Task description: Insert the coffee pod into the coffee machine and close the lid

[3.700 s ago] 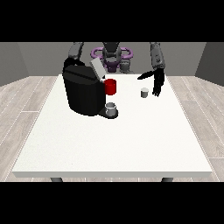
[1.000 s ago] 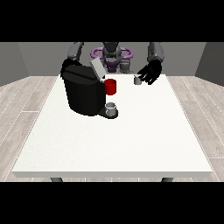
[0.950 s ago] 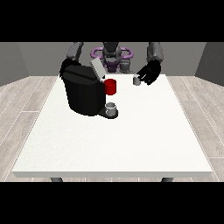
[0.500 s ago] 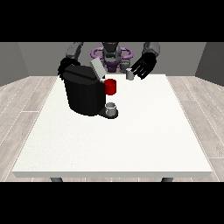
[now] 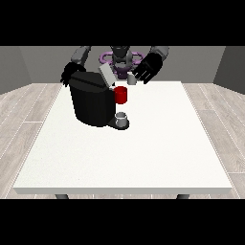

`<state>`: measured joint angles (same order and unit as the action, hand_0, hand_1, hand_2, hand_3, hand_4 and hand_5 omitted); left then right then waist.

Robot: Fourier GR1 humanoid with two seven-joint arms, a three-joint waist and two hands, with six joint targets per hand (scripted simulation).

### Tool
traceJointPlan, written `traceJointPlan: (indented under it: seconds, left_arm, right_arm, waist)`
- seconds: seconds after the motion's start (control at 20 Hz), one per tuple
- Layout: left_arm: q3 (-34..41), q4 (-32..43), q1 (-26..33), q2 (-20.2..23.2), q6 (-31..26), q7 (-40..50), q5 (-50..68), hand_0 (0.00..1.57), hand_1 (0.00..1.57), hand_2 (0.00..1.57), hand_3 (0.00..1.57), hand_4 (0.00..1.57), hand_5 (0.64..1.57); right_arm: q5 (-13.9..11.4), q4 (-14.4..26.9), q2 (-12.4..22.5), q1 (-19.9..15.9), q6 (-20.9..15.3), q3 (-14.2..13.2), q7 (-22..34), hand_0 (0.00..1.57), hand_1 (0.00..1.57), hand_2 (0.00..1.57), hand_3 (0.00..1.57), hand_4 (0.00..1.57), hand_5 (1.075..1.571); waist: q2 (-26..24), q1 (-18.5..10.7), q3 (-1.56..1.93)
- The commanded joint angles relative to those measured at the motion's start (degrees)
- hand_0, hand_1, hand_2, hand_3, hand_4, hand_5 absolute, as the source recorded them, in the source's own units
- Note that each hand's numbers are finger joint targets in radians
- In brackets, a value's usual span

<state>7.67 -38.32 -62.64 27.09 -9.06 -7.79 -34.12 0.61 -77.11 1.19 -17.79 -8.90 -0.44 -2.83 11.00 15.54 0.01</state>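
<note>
a: where's the pod [image 5: 131, 79] right now?

b: upper middle of the frame, off the worktop [image 5: 143, 153], held up just right of the machine's [image 5: 92, 99] raised lid [image 5: 106, 75]. the hand at the view's right [image 5: 148, 68] has it; i see fingers curled about the small grey pod, though i can't tell exactly where they touch it.

a: and the other hand?

b: the hand at the view's left [image 5: 70, 72] sits at the machine's back upper corner, upper left. it's half hidden and i can't tell how it's set, so i won't guess.

a: how do you expect the pod to handle?

b: my read: light, small, stiff enough, a smooth little cup that could twist in the grasp. i'd keep hold on its side wall so the bottom is free to drop into the opening under the lid. the lid looks like a thin hinged flap, so i'd push on its top edge to shut it.

a: count for me.

b: one pod, one machine with one lid, one red part [image 5: 121, 94] on its front, one grey cup [image 5: 122, 118] on the tray below it, two hands. pod isn't in yet, lid stands open.
</note>
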Motion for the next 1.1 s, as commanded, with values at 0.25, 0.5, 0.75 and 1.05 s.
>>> traceJointPlan:
  seconds: [0.25,0.5,0.75,1.05]
  left_arm:
    - [-0.7,0.2,-2.1,-2.0,2.0,0.4,-1.5,1.26,1.26,1.30,1.24,0.49,1.571]
    - [-0.1,1.8,-3.9,-0.4,0.1,2.2,-1.9,1.29,1.29,1.32,1.22,0.50,1.571]
    - [-0.1,0.5,-5.3,-1.7,-0.7,1.1,-1.2,1.27,1.27,1.30,1.22,0.51,1.571]
    - [-0.4,2.0,-3.4,0.4,-0.4,-2.1,-2.7,1.18,1.18,1.25,1.18,0.49,1.571]
  right_arm:
    - [1.3,-0.9,1.2,-4.7,-1.1,-2.9,1.6,0.00,0.00,0.00,0.00,0.53,1.571]
    - [0.0,-1.1,1.4,0.2,0.5,-0.8,0.1,0.00,0.00,0.00,0.00,0.52,1.571]
    - [0.7,1.6,-0.3,-0.4,-1.1,-2.5,-5.1,0.00,0.00,0.00,0.00,0.50,1.571]
    - [1.2,-2.3,0.4,0.5,-0.4,-1.9,-1.7,0.00,0.00,0.00,0.00,0.51,1.571]
  waist:
    - [2.4,-0.2,-0.01]
    - [2.3,2.0,-0.01]
    - [4.0,-0.1,0.01]
    - [3.6,1.3,-0.01]
